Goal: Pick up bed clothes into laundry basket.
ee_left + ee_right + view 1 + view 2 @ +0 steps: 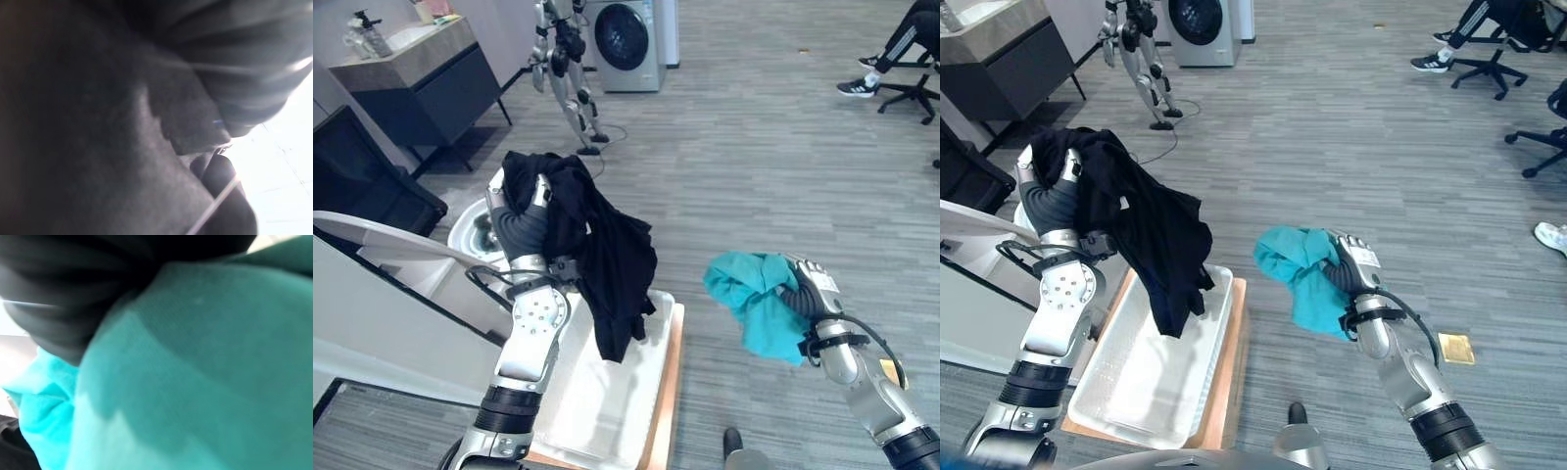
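Two garments: both lifted
Left hand (pixel 521 223): clutches black garment (pixel 602 257) — hanging over white basket (pixel 1126 377)
Right hand (pixel 1356 266): grips teal cloth (pixel 1301 269) — right of basket

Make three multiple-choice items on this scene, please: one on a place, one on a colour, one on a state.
1. Where does the black garment hang?
A. over the white basket
B. over the washing machine
C. on the office chair

2. What colour is the cloth in the right hand?
A. red
B. teal
C. white

3. What state is the left hand in?
A. open and empty
B. flat on the floor
C. holding the black garment up

Key: 1 A, its lower end dangles above the basket. 2 B, the teal cloth bunches around that hand. 3 C, the garment drapes from it.
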Controlling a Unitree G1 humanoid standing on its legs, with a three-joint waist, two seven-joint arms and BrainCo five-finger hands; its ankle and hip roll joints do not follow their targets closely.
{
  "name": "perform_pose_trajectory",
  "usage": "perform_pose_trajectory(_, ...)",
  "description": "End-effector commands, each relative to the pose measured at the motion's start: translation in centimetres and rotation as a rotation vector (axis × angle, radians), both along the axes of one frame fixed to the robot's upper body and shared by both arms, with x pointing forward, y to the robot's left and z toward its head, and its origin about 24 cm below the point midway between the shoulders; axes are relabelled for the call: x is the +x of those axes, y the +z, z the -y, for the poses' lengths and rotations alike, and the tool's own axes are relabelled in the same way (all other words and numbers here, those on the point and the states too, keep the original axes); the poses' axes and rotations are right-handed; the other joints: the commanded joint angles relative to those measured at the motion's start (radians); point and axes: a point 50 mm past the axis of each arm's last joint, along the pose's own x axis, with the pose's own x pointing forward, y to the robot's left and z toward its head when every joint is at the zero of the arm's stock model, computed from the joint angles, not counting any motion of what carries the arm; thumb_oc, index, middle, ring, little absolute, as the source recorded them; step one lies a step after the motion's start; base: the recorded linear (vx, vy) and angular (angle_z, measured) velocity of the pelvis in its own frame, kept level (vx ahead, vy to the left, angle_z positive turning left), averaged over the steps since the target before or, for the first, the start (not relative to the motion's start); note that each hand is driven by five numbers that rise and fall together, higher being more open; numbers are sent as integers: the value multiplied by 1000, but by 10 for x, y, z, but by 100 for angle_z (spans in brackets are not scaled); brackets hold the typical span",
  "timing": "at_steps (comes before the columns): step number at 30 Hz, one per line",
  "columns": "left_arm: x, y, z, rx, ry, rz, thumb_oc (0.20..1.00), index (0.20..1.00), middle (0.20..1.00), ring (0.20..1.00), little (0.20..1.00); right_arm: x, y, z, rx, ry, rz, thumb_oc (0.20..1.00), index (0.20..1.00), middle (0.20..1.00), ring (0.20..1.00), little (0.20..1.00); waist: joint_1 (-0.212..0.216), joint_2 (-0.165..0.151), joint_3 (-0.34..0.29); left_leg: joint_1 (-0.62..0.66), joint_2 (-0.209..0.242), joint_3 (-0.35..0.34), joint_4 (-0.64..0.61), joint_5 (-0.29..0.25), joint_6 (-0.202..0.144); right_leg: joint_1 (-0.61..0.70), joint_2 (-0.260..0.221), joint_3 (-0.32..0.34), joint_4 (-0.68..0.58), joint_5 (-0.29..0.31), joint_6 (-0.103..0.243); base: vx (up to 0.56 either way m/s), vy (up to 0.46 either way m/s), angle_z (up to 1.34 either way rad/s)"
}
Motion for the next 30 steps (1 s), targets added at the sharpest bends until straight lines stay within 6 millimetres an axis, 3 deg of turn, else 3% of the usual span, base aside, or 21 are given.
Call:
perform_pose_trajectory(1, -6, 11, 0, 2, -52, 84, 200, 200, 200, 200, 200, 10, 30, -11, 71, 53, 145, 200, 200, 200, 200, 200, -9, -37, -59, -25, 50, 8, 5, 44, -37, 79, -70, -28, 14, -124, 77, 0, 0, 0)
perform_pose_trajectory(2, -8, -3, 4, -10, -89, 25, 200, 200, 200, 200, 200, 11, 30, -12, 72, 47, 148, 200, 200, 200, 200, 200, -5, -39, -57, -26, 49, 6, 5, 42, -35, 78, -70, -25, 14, -123, 75, 0, 0, 0)
perform_pose_trajectory(11, -31, -52, 25, -91, -296, -174, 200, 200, 200, 200, 200, 10, 29, -12, 73, 30, 152, 200, 200, 200, 200, 200, 5, -46, -44, -22, 43, -4, 5, 28, -28, 85, -75, -19, 14, -128, 74, 0, -1, 2)
perform_pose_trajectory(16, -43, -78, 24, -132, -307, -289, 200, 200, 200, 200, 200, 8, 28, -15, 81, 29, 156, 200, 200, 200, 200, 200, 9, -52, -39, -29, 42, -1, 5, 28, -23, 75, -75, -12, 14, -122, 71, 0, 0, 0)
perform_pose_trajectory(17, -49, -96, 22, -146, -295, -372, 200, 200, 200, 200, 200, 8, 28, -17, 93, 35, 156, 200, 200, 200, 200, 200, 6, -58, -34, -27, 39, -1, 5, 24, -23, 76, -77, -9, 14, -125, 73, -33, -16, -1)
perform_pose_trajectory(18, -49, -96, 21, -146, -294, -371, 200, 200, 200, 200, 200, 8, 28, -17, 94, 36, 156, 200, 200, 200, 200, 200, 7, -58, -35, -31, 40, 0, 5, 28, -22, 72, -76, -7, 14, -121, 71, -31, -18, -2)
perform_pose_trajectory(19, -52, -104, 18, -140, -278, -409, 928, 928, 928, 928, 928, 8, 29, -18, 101, 38, 162, 200, 200, 200, 200, 200, 7, -61, -34, -32, 39, 1, 5, 28, -22, 68, -75, -4, 14, -120, 70, -25, -9, -3)
perform_pose_trajectory(20, -55, -112, 15, -130, -259, -453, 1000, 1000, 1000, 1000, 1000, 8, 29, -19, 103, 40, 164, 200, 200, 200, 200, 200, 6, -64, -32, -29, 38, 1, 5, 24, -23, 70, -75, -3, 14, -123, 71, -38, -7, -4)
perform_pose_trajectory(22, -66, -154, 1, -114, -154, -658, 1000, 1000, 1000, 1000, 1000, 10, 32, -24, 119, 55, 179, 200, 200, 200, 200, 200, 6, -76, -35, -33, 38, 6, 5, 27, -24, 64, -75, 5, 14, -118, 70, -53, -2, -3)
perform_pose_trajectory(23, -67, -164, 1, -125, -141, -707, 1000, 1000, 1000, 1000, 1000, 11, 33, -26, 120, 60, 180, 200, 200, 200, 200, 200, 6, -78, -37, -33, 38, 6, 5, 27, -24, 63, -74, 7, 14, -117, 69, -31, -1, -1)
perform_pose_trajectory(26, -66, -181, -7, -85, -99, -807, 1000, 1000, 1000, 1000, 1000, 15, 40, -31, 114, 84, 202, 200, 200, 200, 200, 200, 3, -83, -42, -34, 39, 9, 5, 27, -26, 61, -74, 10, 14, -114, 69, 0, 0, 0)
perform_pose_trajectory(30, -63, -179, -15, -26, -83, -811, 1000, 1000, 1000, 1000, 1000, 18, 49, -35, 95, 110, 232, 200, 200, 200, 200, 200, 1, -85, -47, -33, 39, 13, 5, 25, -27, 59, -77, 12, 14, -112, 70, 0, 0, 0)
